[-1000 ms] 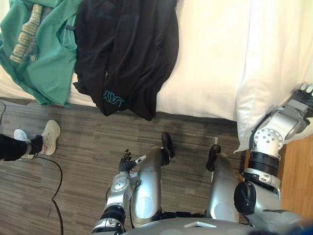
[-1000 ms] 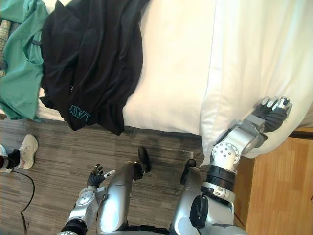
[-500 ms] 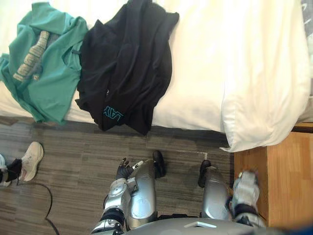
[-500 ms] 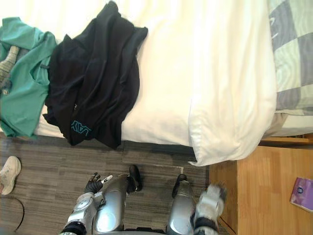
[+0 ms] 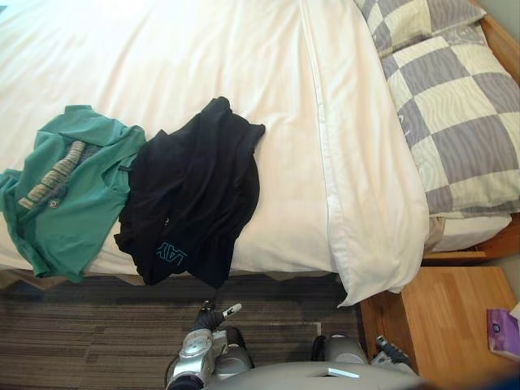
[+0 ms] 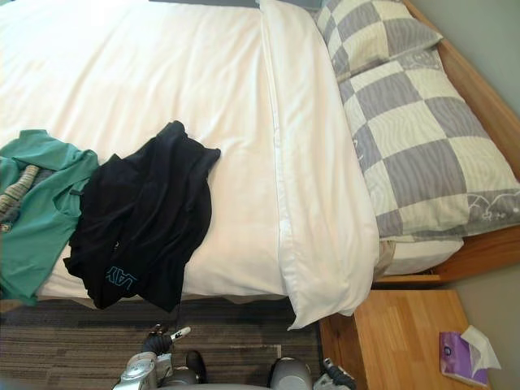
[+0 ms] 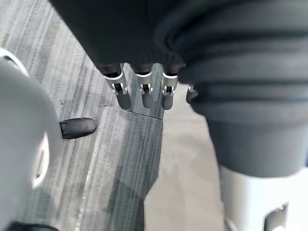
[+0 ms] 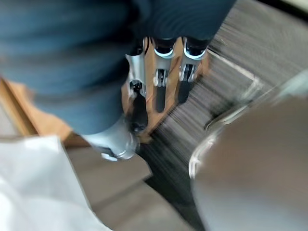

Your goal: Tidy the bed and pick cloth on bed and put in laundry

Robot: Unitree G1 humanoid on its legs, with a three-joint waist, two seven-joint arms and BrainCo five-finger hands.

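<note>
A black garment (image 5: pixel 191 207) lies crumpled on the white bed (image 5: pixel 162 73), its lower end hanging over the near edge. To its left a green T-shirt (image 5: pixel 65 191) lies spread, also drooping over that edge. My left hand (image 5: pixel 210 318) hangs low beside me over the floor, well short of the black garment, its fingers (image 7: pixel 142 89) straight and empty. My right hand (image 5: pixel 392 352) is down by the wooden nightstand (image 5: pixel 439 325), and its fingers (image 8: pixel 161 82) are straight with nothing in them.
A folded white duvet edge (image 5: pixel 366 187) runs across the bed and hangs over its near side. Grey-and-cream checked pillows (image 5: pixel 455 122) lie at the head on the right. A purple tissue pack (image 6: pixel 461 353) sits on the nightstand. Dark striped flooring (image 5: pixel 81 349) borders the bed.
The camera has tilted up to take in more of the bed. My right arm has left the white duvet's corner and dropped to my side, with its fingers uncurled. The clothes lie as before.
</note>
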